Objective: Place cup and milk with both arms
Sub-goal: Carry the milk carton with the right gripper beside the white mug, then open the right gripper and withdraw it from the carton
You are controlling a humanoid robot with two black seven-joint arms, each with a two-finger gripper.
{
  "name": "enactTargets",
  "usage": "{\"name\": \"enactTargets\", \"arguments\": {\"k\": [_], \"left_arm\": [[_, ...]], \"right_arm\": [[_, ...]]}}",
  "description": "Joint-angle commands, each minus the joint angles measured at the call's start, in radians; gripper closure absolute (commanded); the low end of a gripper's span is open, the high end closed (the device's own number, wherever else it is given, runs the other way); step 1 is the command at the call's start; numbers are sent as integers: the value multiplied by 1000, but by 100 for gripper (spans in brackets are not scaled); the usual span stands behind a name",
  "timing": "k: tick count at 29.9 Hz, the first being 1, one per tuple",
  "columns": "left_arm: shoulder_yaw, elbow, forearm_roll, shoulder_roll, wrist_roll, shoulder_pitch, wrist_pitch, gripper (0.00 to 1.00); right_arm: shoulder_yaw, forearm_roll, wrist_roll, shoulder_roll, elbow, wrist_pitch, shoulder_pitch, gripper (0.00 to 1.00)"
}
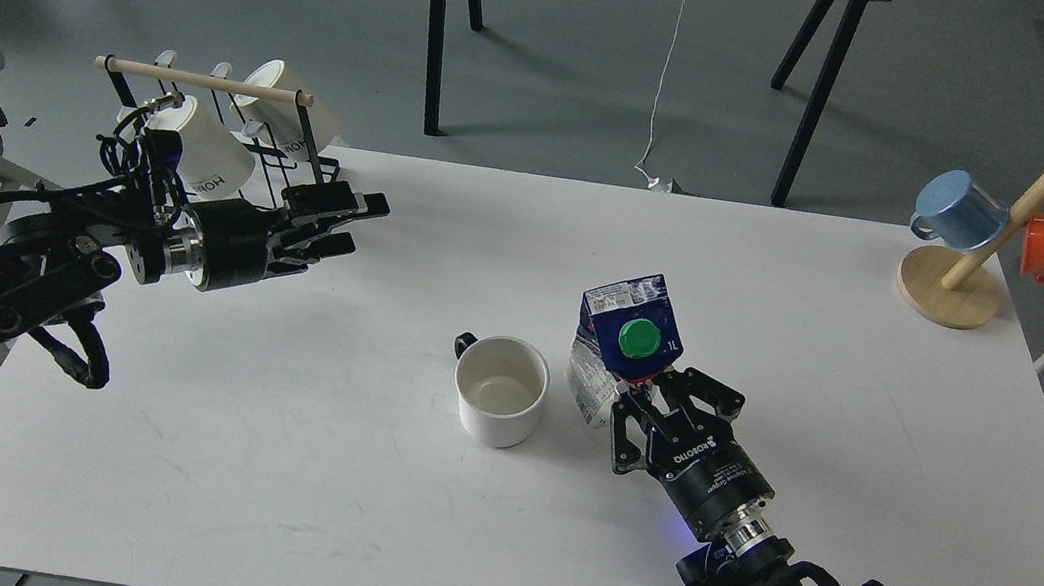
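A white cup (499, 389) with a dark handle stands upright and empty at the table's middle. My right gripper (644, 400) is shut on a blue and white milk carton (617, 341) with a green cap, holding it just right of the cup, close to the table. My left gripper (352, 222) hovers open and empty above the table's left side, well left of the cup and beside the cup rack.
A black wire rack (222, 122) with a wooden bar holds white cups at the back left. A wooden mug tree (992, 244) with a blue and an orange mug stands at the back right. The white table (258, 460) has bare surface in front.
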Motion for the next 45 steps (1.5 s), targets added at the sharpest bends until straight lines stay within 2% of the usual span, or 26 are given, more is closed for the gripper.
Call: {"name": "enactTargets", "arguments": {"k": [1,4,16,24,26,30,31,38,45], "left_arm": [[0,8,-2,1,0,0,0,8],[0,8,-2,1,0,0,0,8],[0,9,-2,0,0,0,0,8],[0,8,-2,-2,0,2,0,8],[0,9,-2,-2,0,2,0,8],[0,8,-2,-2,0,2,0,8],[0,8,-2,-2,0,2,0,8],[0,9,-2,-2,0,2,0,8],[0,9,-1,-2,0,3,0,7]], "right_arm": [[-8,0,-1,14,-22,0,2,71],[-10,0,-1,19,-20,0,2,71],[-10,0,-2,22,-23,0,-2,57],[-11,-2,-4,20,-20,0,-10,45],[-11,-2,-4,20,-17,0,-11,41],[-31,-2,-4,19,-9,0,-19,4],[-33,-2,-5,19,-5,0,-21,1],[-34,-3,-10,-18,35,0,-73,1],[-19,-2,-5,-124,167,0,-145,1]]}}
